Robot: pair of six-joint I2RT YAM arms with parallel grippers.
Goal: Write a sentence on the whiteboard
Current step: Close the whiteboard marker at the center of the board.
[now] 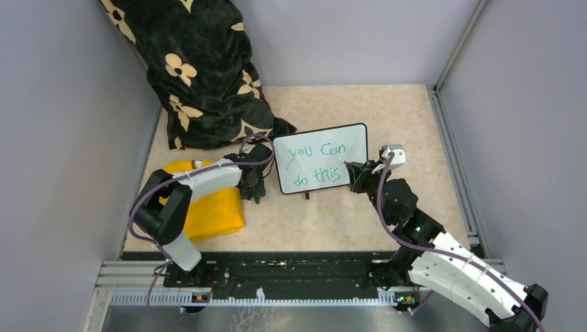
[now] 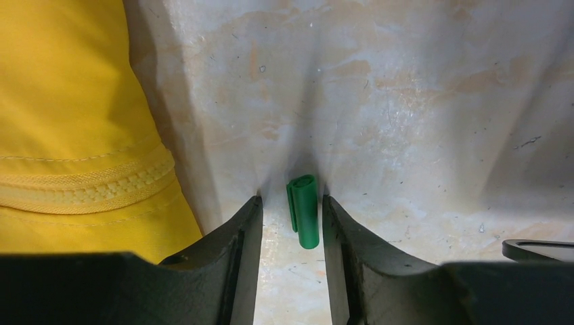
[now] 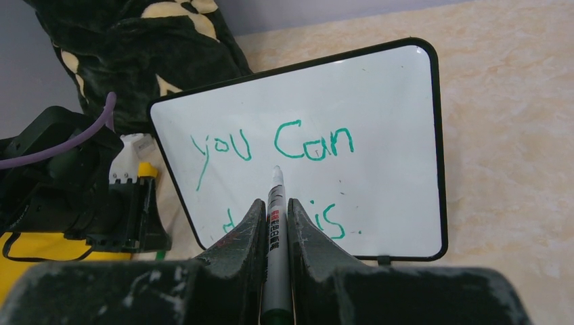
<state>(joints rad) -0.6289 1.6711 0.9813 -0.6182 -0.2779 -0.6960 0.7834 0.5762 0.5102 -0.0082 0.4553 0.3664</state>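
Observation:
The whiteboard (image 1: 354, 140) stands tilted mid-table, with the green sentence (image 1: 315, 163) "you Can do this" in two lines. In the right wrist view the whiteboard (image 3: 396, 115) fills the middle and the sentence (image 3: 298, 143) is partly hidden by my fingers. My right gripper (image 3: 275, 203) is shut on a grey marker (image 3: 275, 227) whose tip points at the board; it sits at the board's lower right (image 1: 356, 174). My left gripper (image 2: 291, 200) is open and low over the table, left of the board (image 1: 253, 182). A green marker cap (image 2: 303, 211) lies between its fingers.
A folded yellow cloth (image 1: 208, 207) lies left of the board and beside my left gripper (image 2: 61, 101). A black blanket with cream flowers (image 1: 201, 69) is heaped at the back left, just behind the board (image 3: 135, 40). Grey walls close in three sides.

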